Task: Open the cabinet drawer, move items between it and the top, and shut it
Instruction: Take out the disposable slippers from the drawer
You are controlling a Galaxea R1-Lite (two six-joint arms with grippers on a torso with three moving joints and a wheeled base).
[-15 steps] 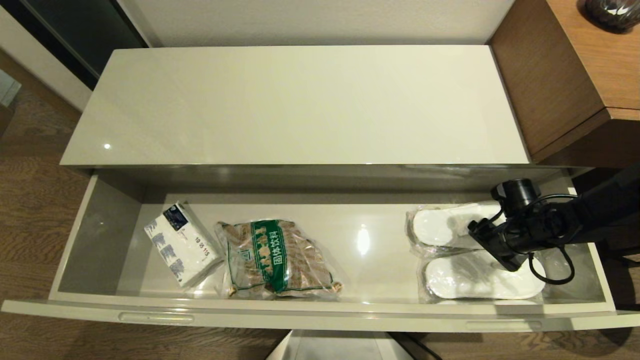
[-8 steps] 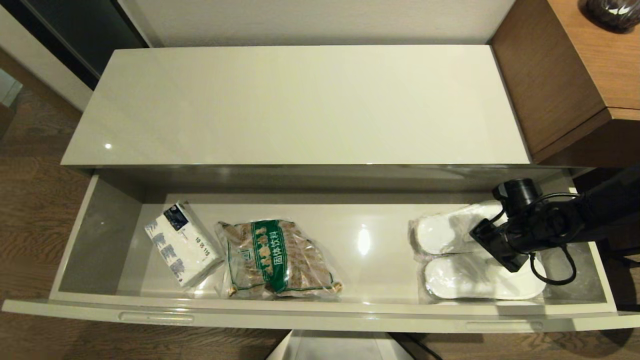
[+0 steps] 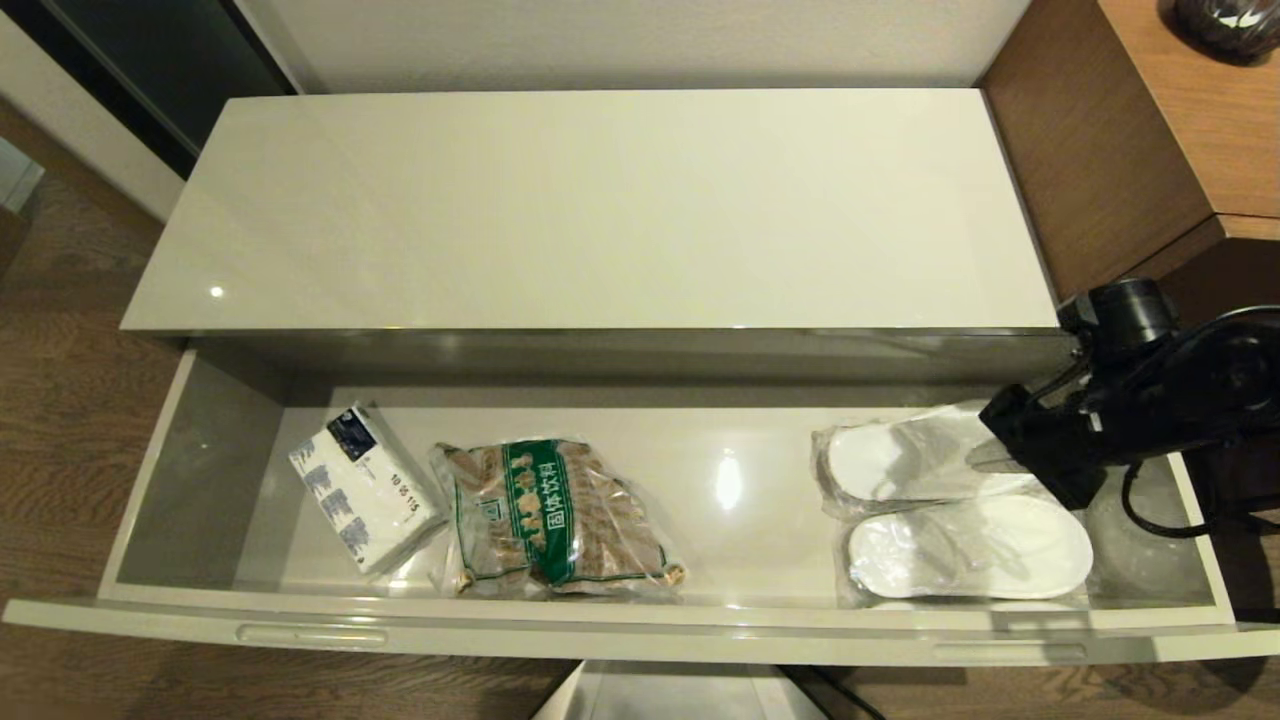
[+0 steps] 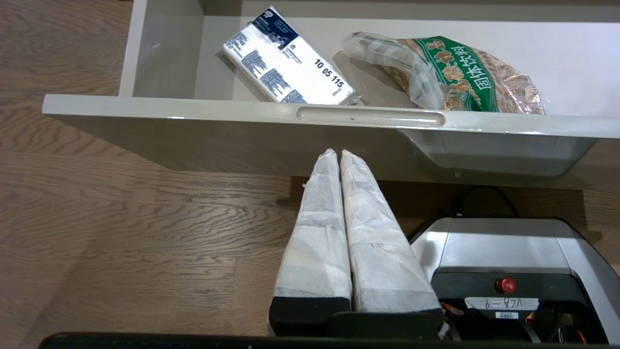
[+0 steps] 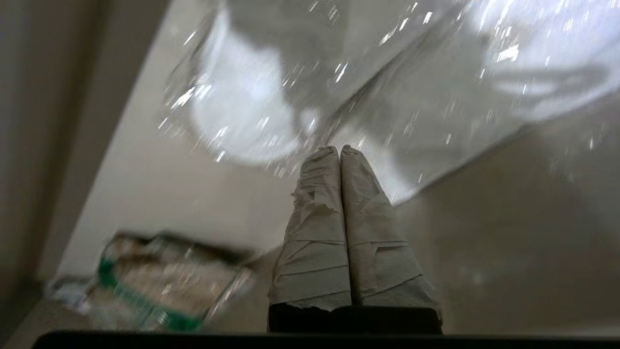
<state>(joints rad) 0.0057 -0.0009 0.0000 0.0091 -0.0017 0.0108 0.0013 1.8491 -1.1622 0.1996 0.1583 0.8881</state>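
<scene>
The cabinet drawer (image 3: 640, 630) stands pulled fully out below the glossy cream top (image 3: 600, 210), which is bare. Two bagged white slippers lie at the drawer's right end. The far slipper (image 3: 890, 460) lies flat on the drawer floor. My right gripper (image 3: 985, 458) is shut on the crinkly plastic at that raised end, and its taped fingertips (image 5: 334, 160) meet against the bag (image 5: 271, 111). The near slipper (image 3: 960, 548) lies flat by the front rim. My left gripper (image 4: 339, 152) is shut and empty, parked low in front of the drawer front (image 4: 310, 114).
A white-and-blue tissue pack (image 3: 362, 488) and a clear bag of brown pieces with a green label (image 3: 550, 520) lie in the drawer's left half. A taller brown wood-grain desk (image 3: 1130, 150) rises right of the cabinet. The robot's base (image 4: 508, 271) sits under the drawer.
My right gripper has risen and drawn back to the right. The far slipper has stayed down in the drawer, and the near slipper is now uncovered.
</scene>
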